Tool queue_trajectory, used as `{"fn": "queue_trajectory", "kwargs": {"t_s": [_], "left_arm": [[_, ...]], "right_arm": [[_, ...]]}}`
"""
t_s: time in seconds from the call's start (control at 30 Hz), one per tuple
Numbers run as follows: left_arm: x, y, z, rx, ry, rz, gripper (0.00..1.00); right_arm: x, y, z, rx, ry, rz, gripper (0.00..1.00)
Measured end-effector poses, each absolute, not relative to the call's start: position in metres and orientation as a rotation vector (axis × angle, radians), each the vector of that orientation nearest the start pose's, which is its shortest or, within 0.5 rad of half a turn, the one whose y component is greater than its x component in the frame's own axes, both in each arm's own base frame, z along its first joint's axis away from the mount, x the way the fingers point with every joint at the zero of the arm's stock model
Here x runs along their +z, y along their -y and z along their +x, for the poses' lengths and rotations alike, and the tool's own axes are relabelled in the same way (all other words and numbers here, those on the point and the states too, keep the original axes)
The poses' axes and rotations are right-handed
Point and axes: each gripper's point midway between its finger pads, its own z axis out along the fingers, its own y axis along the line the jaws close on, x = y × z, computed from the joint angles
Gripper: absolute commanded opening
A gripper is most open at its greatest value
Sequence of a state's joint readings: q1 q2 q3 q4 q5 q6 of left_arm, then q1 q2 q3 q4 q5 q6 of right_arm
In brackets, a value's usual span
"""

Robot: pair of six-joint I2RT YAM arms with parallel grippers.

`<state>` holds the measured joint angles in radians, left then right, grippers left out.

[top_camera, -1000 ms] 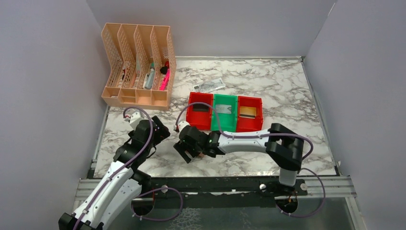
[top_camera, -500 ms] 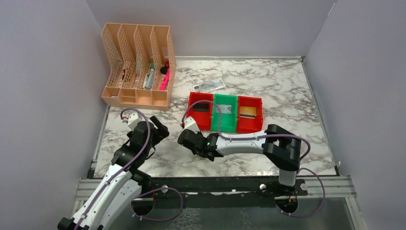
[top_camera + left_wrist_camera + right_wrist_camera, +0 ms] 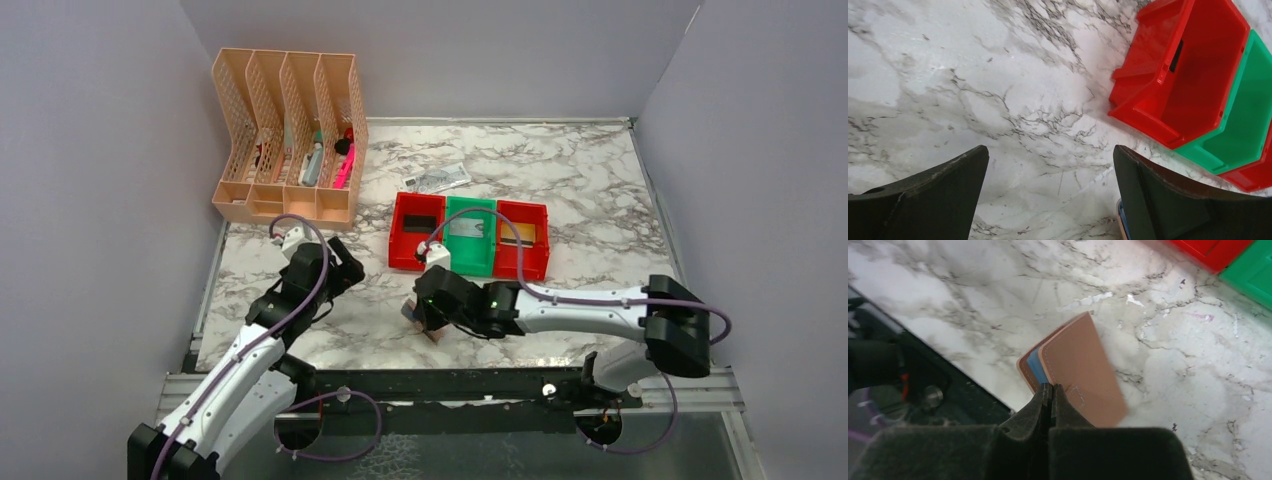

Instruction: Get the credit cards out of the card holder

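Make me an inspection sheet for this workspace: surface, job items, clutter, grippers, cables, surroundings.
Surface: marble-pattern table.
Job's things: tan card holder nearly folded shut near the front edge; dark card in the left red bin, grey card in the green bin, gold-toned card in the right red bin.
Clutter: peach file organiser holding pens; flat clear plastic packet.
Grippers: left gripper open over bare table; right gripper shut at the holder's near edge, pinch not confirmable.
Cables: left purple cable looped; right purple cable arcs over the bins.
Surroundings: plain walls; black rail.
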<state>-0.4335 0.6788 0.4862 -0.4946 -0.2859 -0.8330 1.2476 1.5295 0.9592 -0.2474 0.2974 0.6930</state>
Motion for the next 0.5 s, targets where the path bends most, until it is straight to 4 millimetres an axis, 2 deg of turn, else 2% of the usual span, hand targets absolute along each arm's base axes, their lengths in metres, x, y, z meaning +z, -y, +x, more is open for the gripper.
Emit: {"fn": "queue_trajectory", "kwargs": {"t_s": [0.17,0.23,0.3,0.43,0.5], "left_arm": [[0.102,0.11,0.238,-0.47,-2.234,-0.516,0.99],[0.098,0.123,0.241,-0.522,-2.263,-0.473,0.99],[0.094,0.134,0.243,-0.571,-2.293,-0.429,0.99],[0.086,0.157,0.244,-0.67,-2.364,-0.332,0.99],[0.085,0.168,0.244,-0.72,-2.388,-0.281,0.99]], "right_arm": [[0.133,-0.366,0.145,0.838,-2.31,-0.434,0.01],[0.138,-0.358,0.153,0.907,-2.304,-0.373,0.01],[0.131,-0.344,0.166,0.954,-2.324,-0.28,0.02],[0.091,-0.313,0.186,0.975,-2.417,-0.092,0.06],[0.073,-0.301,0.188,0.984,-2.464,-0.015,0.09]]}}
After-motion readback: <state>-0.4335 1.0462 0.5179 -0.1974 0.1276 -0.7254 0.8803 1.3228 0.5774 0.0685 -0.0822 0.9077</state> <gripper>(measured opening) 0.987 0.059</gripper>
